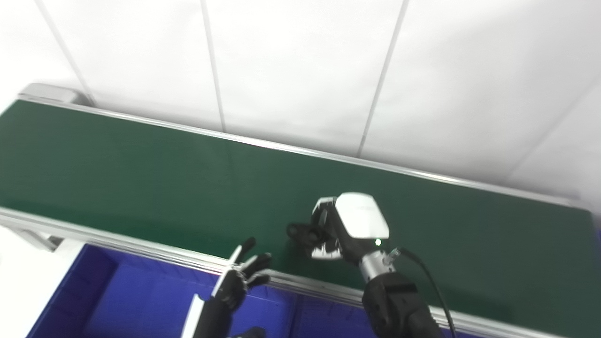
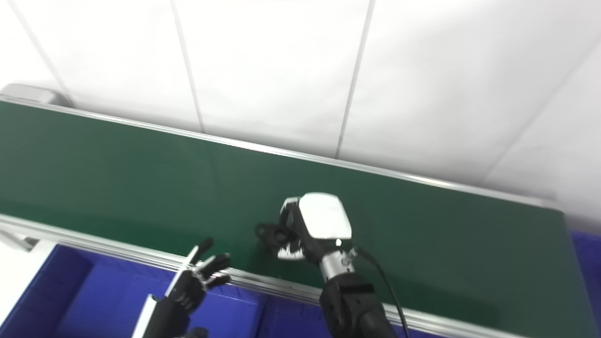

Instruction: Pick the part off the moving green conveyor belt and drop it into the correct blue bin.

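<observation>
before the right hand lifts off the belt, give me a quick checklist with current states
1. Part in the right hand: ok, the fingers look closed on a small dark piece.
2. Grasp firmness: cannot tell, the contact is hidden by the hand.
3. Left hand clear of the lift: ok, it hangs open over the belt's near rail, apart from the right hand.
4. Blue bin reachable: ok, right below the rail.
5. Correct bin: cannot tell.
6. Green belt holding other parts: ok, none visible.
</observation>
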Robot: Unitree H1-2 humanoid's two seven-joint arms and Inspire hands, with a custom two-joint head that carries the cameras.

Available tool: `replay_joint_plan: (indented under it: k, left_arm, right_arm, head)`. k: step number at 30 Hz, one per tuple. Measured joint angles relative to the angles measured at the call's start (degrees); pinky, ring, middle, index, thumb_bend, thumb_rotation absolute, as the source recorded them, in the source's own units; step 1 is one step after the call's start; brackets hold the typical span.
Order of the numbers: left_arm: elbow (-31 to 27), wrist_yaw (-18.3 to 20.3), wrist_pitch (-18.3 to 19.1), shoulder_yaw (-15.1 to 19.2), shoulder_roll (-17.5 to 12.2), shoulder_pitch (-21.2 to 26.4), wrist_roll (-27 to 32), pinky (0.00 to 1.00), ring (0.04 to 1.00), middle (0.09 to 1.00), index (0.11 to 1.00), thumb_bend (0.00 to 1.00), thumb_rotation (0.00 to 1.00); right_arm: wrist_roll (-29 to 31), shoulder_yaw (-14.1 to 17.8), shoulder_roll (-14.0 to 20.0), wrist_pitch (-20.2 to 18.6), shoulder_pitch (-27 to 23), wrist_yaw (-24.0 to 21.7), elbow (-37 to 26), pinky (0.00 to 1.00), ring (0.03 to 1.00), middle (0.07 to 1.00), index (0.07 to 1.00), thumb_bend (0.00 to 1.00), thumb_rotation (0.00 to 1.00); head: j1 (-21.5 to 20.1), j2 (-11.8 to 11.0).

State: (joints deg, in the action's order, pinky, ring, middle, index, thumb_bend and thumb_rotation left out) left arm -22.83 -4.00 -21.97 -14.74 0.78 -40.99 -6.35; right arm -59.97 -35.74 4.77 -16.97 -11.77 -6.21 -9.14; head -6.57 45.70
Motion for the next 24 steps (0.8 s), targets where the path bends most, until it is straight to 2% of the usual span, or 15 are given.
replay_joint_plan:
  k: [2,3,4,6,7,11,12,13,15,17,19,20,24]
  left_arm:
    - [-0.85,0.26,0.46,0.99,-1.24,-0.01,1.86,0.86,0.885,0.877,0.977,0.83,0.82]
    - [-1.05,0.48,0.89,1.36,-1.69,0.0,2.59,0.86,0.889,0.88,0.979,0.83,0.82]
    - [-1.21,0.66,1.41,1.68,-2.03,0.01,3.33,0.89,0.901,0.885,0.986,0.81,0.84]
    - [-1.96,1.53,2.37,2.71,-2.94,0.06,4.93,0.92,0.916,0.895,0.997,0.79,0.87]
    - [-2.62,1.78,2.77,3.17,-3.48,0.05,5.78,0.93,0.924,0.899,0.999,0.79,0.88]
    - [-4.03,2.77,4.7,5.14,-5.58,0.24,8.16,0.97,0.945,0.899,1.0,0.8,0.9]
    - [-4.4,2.85,5.02,5.43,-5.86,0.23,8.63,0.98,0.949,0.899,1.0,0.8,0.9]
    - [-4.8,3.18,5.73,5.84,-6.16,0.24,9.27,0.98,0.95,0.898,1.0,0.8,0.9]
    - [-5.2,3.73,7.1,6.46,-6.41,0.24,10.34,0.98,0.949,0.897,1.0,0.81,0.9]
    - [-6.17,4.32,8.36,6.7,-6.78,0.2,11.18,0.98,0.946,0.892,1.0,0.81,0.9]
    - [-7.02,4.82,9.05,7.27,-7.16,0.23,11.72,0.97,0.94,0.889,1.0,0.81,0.9]
    - [-7.45,4.91,9.7,7.62,-7.49,0.29,12.07,0.97,0.94,0.889,1.0,0.81,0.9]
    - [-9.02,5.06,11.12,8.76,-7.9,0.28,12.65,0.99,0.947,0.896,1.0,0.81,0.91]
  right_arm:
    - [-2.21,0.5,-0.27,-0.14,1.2,-2.2,-6.15,0.12,0.172,0.469,0.483,0.52,0.01]
    - [-3.37,0.54,-0.56,-0.19,1.67,-3.29,-8.29,0.12,0.17,0.469,0.484,0.52,0.0]
    - [-4.58,0.51,-0.88,-0.22,2.1,-4.35,-9.75,0.11,0.166,0.469,0.483,0.52,0.0]
    - [-8.04,0.41,-1.28,-0.21,3.97,-6.53,-13.51,0.11,0.162,0.469,0.484,0.52,0.0]
    - [-9.63,0.26,-1.4,-0.21,5.07,-7.41,-15.31,0.1,0.162,0.469,0.483,0.52,0.0]
    - [-17.3,-0.02,-3.05,-0.14,11.81,-14.22,-23.23,0.1,0.154,0.469,0.484,0.52,0.0]
    - [-18.53,-0.14,-3.42,-0.09,13.85,-15.48,-24.65,0.09,0.143,0.347,0.484,0.52,0.07]
    - [-20.53,-0.34,-3.83,0.3,16.32,-16.88,-26.77,0.08,0.131,0.266,0.484,0.52,0.1]
    - [-23.38,0.09,-3.52,1.72,20.97,-18.57,-29.8,0.07,0.123,0.221,0.484,0.51,0.13]
    - [-25.68,1.09,-3.31,2.05,25.05,-20.14,-32.04,0.06,0.124,0.215,0.485,0.51,0.13]
    - [-27.37,2.06,-4.03,2.41,28.33,-23.93,-33.26,0.07,0.127,0.223,0.488,0.51,0.14]
    - [-28.57,3.26,-5.06,2.41,29.38,-26.82,-33.25,0.07,0.127,0.223,0.488,0.51,0.14]
    - [-31.94,5.44,-6.97,2.42,31.61,-32.09,-33.48,0.07,0.134,0.228,0.488,0.51,0.14]
  head:
    - [-0.02,0.01]
    - [-2.46,0.96]
    - [-2.49,0.97]
    - [-6.08,2.11]
    - [-7.92,2.73]
    - [-9.69,3.43]
    - [-10.21,3.78]
    - [-10.92,4.4]
    - [-11.1,4.49]
    - [-11.89,5.63]
    - [-12.76,7.12]
    - [-12.77,7.13]
    - [-12.94,8.35]
